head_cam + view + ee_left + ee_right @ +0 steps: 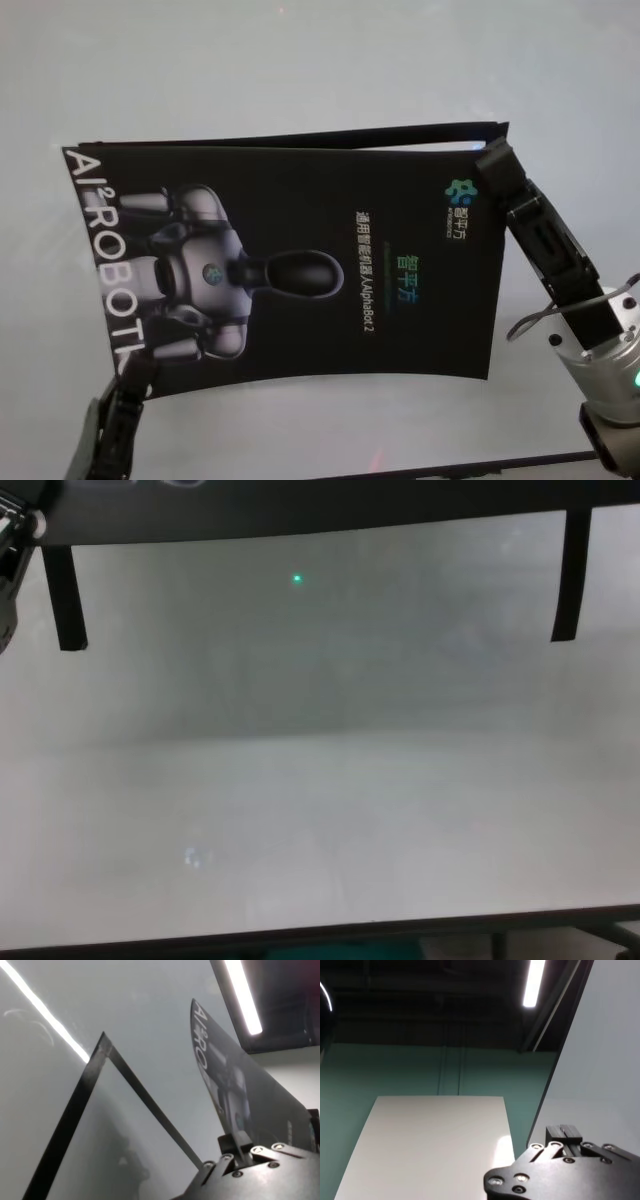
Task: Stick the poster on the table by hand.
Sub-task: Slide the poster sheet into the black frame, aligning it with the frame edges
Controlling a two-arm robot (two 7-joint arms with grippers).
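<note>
The poster (290, 260), a black sheet printed with a silver robot and pale lettering, hangs slightly bowed above the pale table (300, 60). My left gripper (128, 372) is shut on its near left corner. Shut on the far right corner is my right gripper (495, 160), its arm reaching in from the right. In the left wrist view the poster (235, 1085) rises at a steep slant from the left gripper (239, 1152). The right wrist view shows the right gripper (563, 1135) shut, with the poster out of sight.
Two narrow black tape strips (67, 598) (566, 575) run out from beneath the poster's near edge on the table (320, 830). Another tape strip (70, 1110) shows in the left wrist view. The table's dark front edge (320, 938) runs along the bottom.
</note>
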